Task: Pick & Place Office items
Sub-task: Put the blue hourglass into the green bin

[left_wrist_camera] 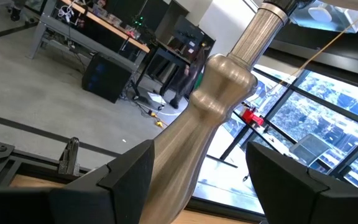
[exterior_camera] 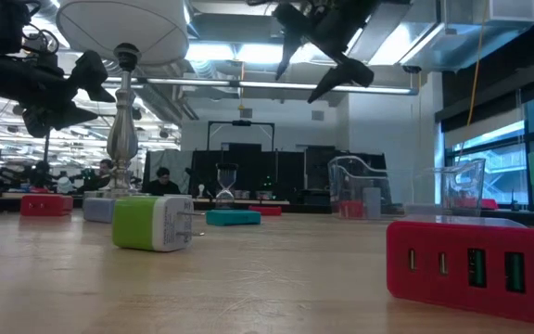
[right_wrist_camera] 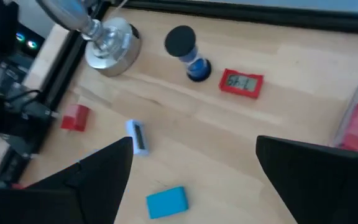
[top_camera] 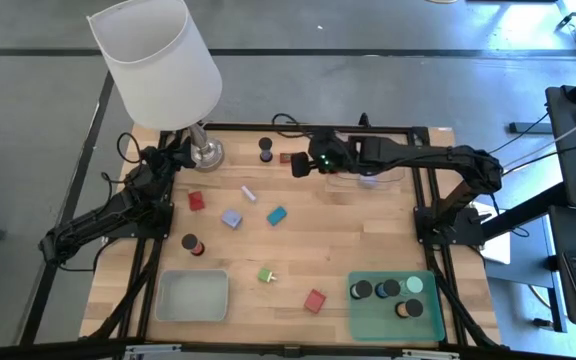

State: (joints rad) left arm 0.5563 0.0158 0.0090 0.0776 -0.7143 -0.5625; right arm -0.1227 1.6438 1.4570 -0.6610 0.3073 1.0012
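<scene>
Office items lay scattered over the table [top_camera: 298, 255] in the high view I monitored: a teal block [top_camera: 276, 215] mid-table, a red block [top_camera: 315, 300] near, dark cylinders in the green tray [top_camera: 363, 320] near right. The right gripper [top_camera: 299, 165] hung over the far centre, the left gripper [top_camera: 180, 152] at the lamp [top_camera: 158, 60]. In the low view, right jaws stood wide. In the left wrist view, wide jaws flanked the lamp stem [left_wrist_camera: 216, 99], contact uncertain. In the right wrist view, fingers [right_wrist_camera: 92, 180] spread above a red clock [right_wrist_camera: 242, 83].

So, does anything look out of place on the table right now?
Yes: the left end effector is open around the lamp's metal stem, at a left corner of the table, though the lamp is no office item. Nothing looks spilled or broken.
</scene>
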